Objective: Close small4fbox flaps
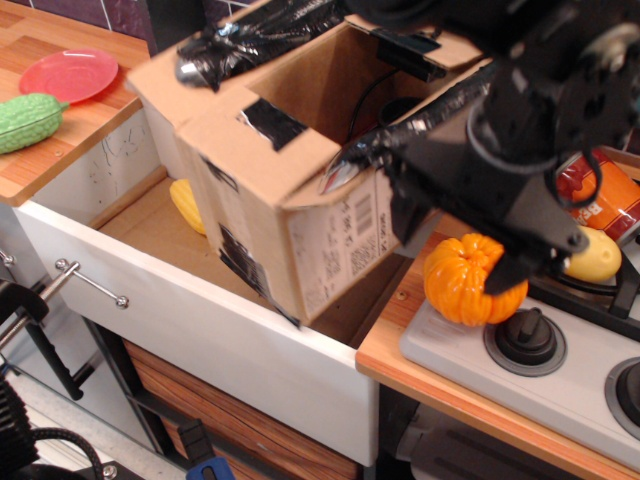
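Observation:
The small4fbox [300, 230] is a brown cardboard box with barcode labels, standing tilted in the open white drawer. Its top is open. The near flap [270, 125] with a black tape patch folds inward. The left flap [240, 40] and the right flap [400, 135] each carry a shiny black plastic wad. The back flap [440, 45] stands up. My gripper [540, 260] is black and blurred, right of the box, against the right flap and above an orange pumpkin [465, 285]. Its jaws are not clear.
A green vegetable toy [30, 118] and a red plate [68, 75] lie on the wooden counter at left. A yellow object [188, 205] lies in the drawer beside the box. A stove [520, 385] with knobs, a yellow lemon [597, 255] and an orange can [600, 190] are at right.

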Available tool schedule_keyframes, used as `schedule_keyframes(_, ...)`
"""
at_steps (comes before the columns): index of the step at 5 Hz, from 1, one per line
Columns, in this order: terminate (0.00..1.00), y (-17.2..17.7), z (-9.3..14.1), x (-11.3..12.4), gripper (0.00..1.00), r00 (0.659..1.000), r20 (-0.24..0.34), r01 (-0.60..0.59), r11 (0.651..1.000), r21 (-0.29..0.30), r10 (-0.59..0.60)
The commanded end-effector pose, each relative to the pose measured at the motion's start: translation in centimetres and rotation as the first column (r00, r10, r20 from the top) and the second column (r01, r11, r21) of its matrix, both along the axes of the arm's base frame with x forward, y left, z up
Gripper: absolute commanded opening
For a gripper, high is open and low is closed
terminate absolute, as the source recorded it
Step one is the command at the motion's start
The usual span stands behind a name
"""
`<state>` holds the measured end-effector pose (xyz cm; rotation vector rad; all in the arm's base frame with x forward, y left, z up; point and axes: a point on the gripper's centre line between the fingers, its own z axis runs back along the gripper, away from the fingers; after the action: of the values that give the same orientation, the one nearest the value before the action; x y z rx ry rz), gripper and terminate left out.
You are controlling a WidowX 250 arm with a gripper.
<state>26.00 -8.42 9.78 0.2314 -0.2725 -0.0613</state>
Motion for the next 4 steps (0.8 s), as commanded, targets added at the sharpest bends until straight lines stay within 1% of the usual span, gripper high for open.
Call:
schedule_keyframes(1,0.00,1.5,3.7,1.2,1.00,0.998,0.056,0.032,0.998,0.053,-0.035)
schedule_keyframes(2,0.00,3.4,4.4,1.4,1.00,0.998,0.040,0.055,0.997,0.062,-0.057)
schedule_keyframes(3,0.00,4.3,5.1,1.9,1.00,0.997,0.028,0.076,0.994,0.083,-0.079)
schedule_keyframes(4,0.00,5.4,4.5,2.5,1.00,0.993,0.033,0.108,0.992,0.064,-0.110)
